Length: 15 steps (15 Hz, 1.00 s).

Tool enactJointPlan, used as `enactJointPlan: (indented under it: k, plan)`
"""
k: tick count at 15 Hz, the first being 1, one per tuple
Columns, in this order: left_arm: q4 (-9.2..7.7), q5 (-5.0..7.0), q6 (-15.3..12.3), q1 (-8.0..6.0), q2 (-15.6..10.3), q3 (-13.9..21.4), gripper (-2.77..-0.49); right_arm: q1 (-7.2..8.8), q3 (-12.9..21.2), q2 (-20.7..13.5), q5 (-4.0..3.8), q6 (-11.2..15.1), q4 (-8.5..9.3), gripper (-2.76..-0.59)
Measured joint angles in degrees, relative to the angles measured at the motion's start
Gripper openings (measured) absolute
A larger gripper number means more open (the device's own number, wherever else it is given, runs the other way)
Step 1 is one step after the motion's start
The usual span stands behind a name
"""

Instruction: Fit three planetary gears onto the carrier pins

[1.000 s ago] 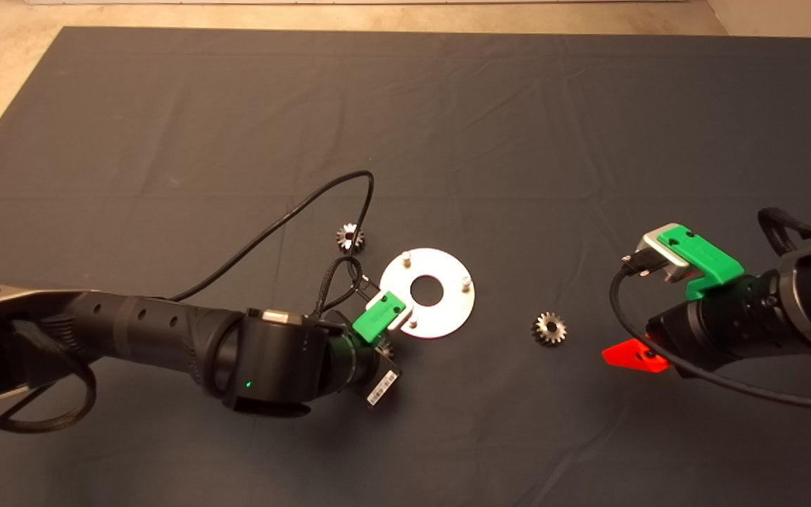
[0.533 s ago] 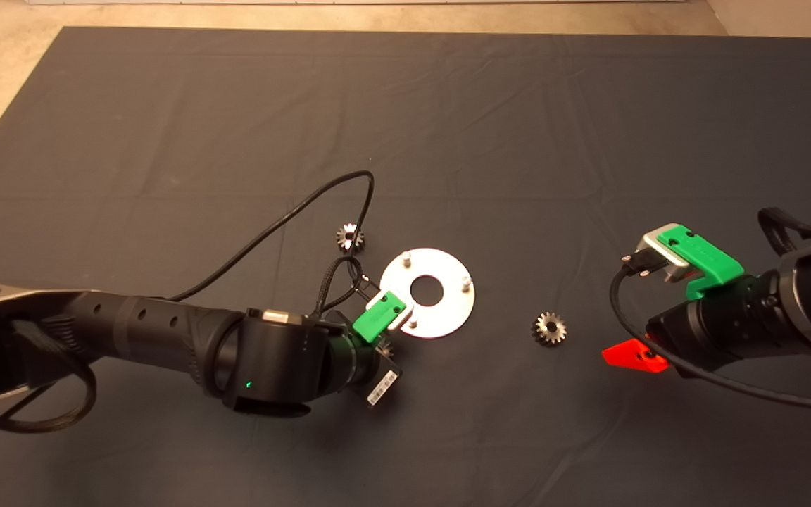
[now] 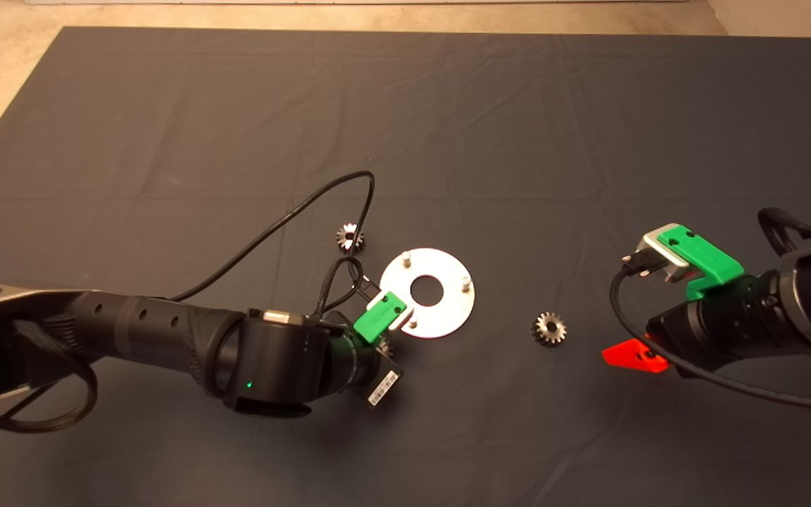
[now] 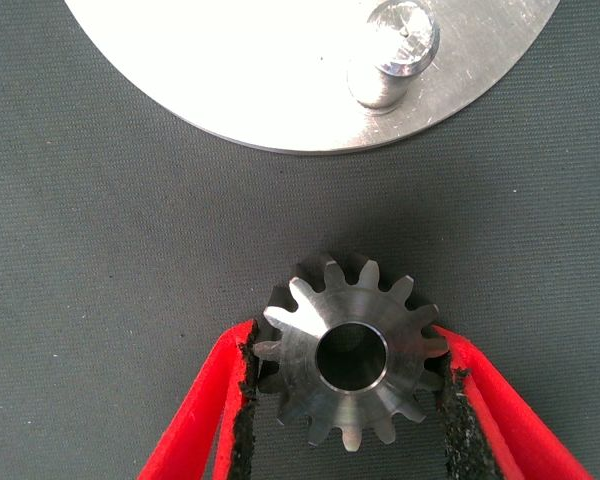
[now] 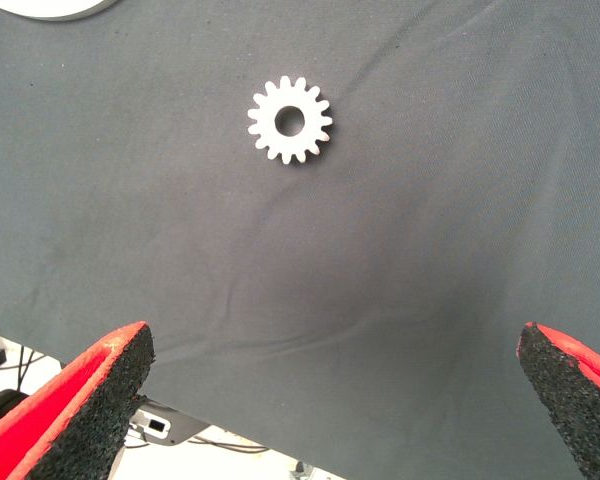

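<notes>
on the table point(image 3: 166, 105) our carrier disc point(image 3: 448, 313) waits with three bare pins. our left gripper point(image 4: 350, 400) has its fingers clenched on one gear point(image 4: 348, 352) just beside a pin point(image 4: 392, 55), ready for lifting over. our right gripper point(image 5: 330, 400) hangs spread wide, clear of a loose gear point(image 5: 290, 120).

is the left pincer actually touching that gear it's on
Touching. The left wrist view shows both pads of the left pincer pressed against the teeth of the gear on either side.

The head view looks down from above on the whole tabletop point(image 3: 166, 105), while each wrist view faces the tabletop from behind its own fingers, the left close on a gear point(image 4: 350, 350) between them, the right farther back, both sharing the disc point(image 4: 230, 70).
</notes>
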Motion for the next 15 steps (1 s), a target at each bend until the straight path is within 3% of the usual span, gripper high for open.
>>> enactJointPlan:
  k: [15]
  plan:
    - [0.0, 0.11, -0.02, -0.04, -0.04, 0.37, -2.38, 0.94, 0.02, 0.0, 0.0, 0.02, 0.83, -0.63]
